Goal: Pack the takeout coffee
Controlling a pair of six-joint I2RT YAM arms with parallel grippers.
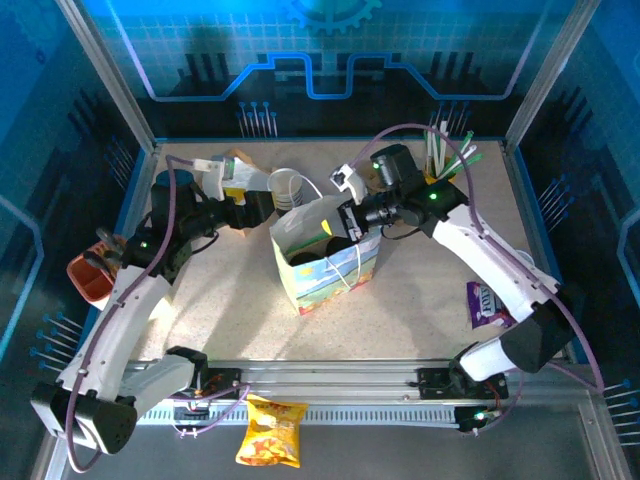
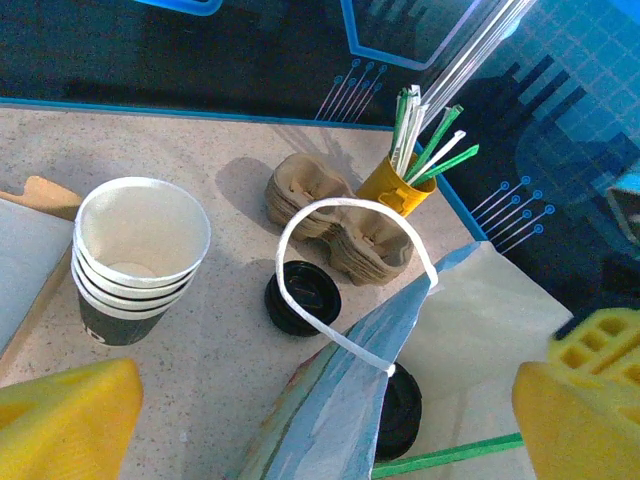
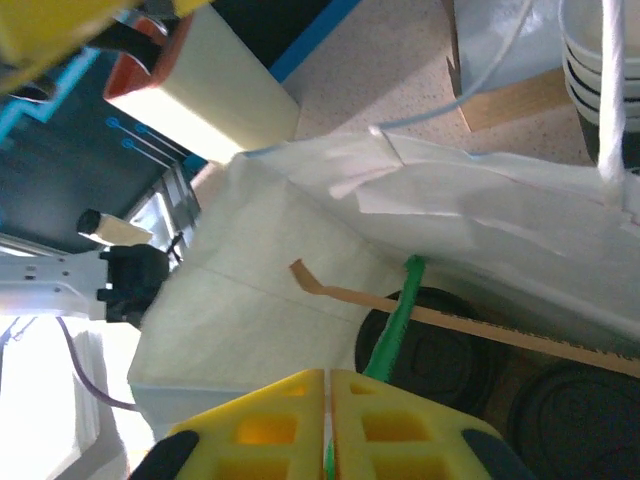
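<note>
From above, the paper bag (image 1: 325,270) stands open in the middle of the table (image 1: 420,290). The left gripper (image 1: 262,203) sits just left of the bag, beside a stack of cups (image 1: 287,188). The right gripper (image 1: 346,228) reaches over the bag's right rim into its mouth. The dark shapes inside are two round black lids.

The left wrist camera shows the left gripper's yellow fingers (image 2: 62,420) at the two lower corners, spread wide with nothing between them but the bag's near wall and white handle (image 2: 350,280). The takeout coffee (image 2: 405,408) stands inside the bag, with only part of its black lid showing past the wall, between and slightly beyond those fingers. A green straw (image 2: 450,460) lies just beside it.

On the right wrist camera the yellow fingers (image 3: 260,430) are pressed together with only a thin seam. A sliver of the green straw sits in the seam, and the straw runs up from there across the coffee's lid. The coffee stands inside the bag just beyond the fingertips, untouched by them. A second black lid (image 3: 575,420) sits beside it.
</note>
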